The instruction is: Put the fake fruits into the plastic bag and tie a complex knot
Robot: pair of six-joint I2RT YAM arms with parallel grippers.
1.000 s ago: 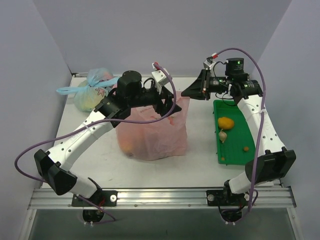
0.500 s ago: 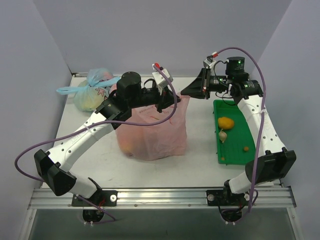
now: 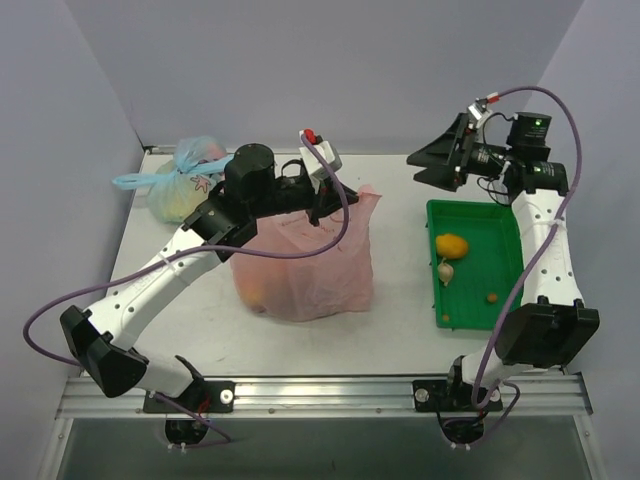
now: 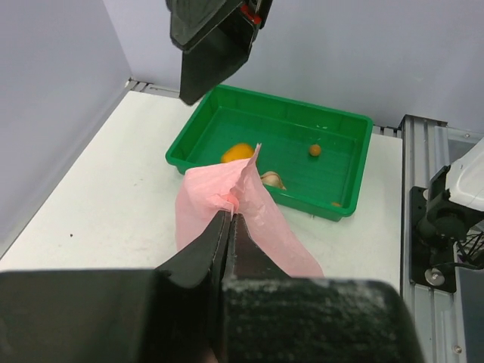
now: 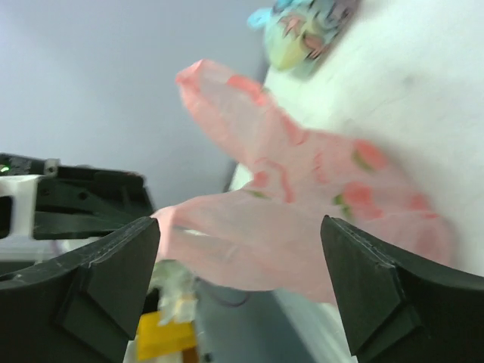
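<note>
At centre of top view, pink plastic bag (image 3: pixel 305 270) upright on table (image 3: pixel 400 330), top edge pinched by clenched left gripper (image 3: pixel 318 203). Upper right, by green tray (image 3: pixel 505 255) holding yellow-orange fruit (image 3: pixel 451 245), right gripper (image 3: pixel 432 167) spread wide, grasping nothing.

The desk (image 3: pixel 400 325) carries 2 bags, 1 pink plastic bag (image 3: pixel 310 270) and 1 pale blue bag (image 3: pixel 185 190), plus 1 green tray (image 3: pixel 495 240). The tray holds 4 fake fruits: 1 yellow-orange oval (image 3: pixel 452 245), 1 pale piece (image 3: pixel 446 270), 1 small brown ball (image 3: pixel 491 297) and 1 tiny bit (image 3: pixel 445 319). 1 orange fruit (image 3: pixel 255 293) shows through the pink bag.
</note>
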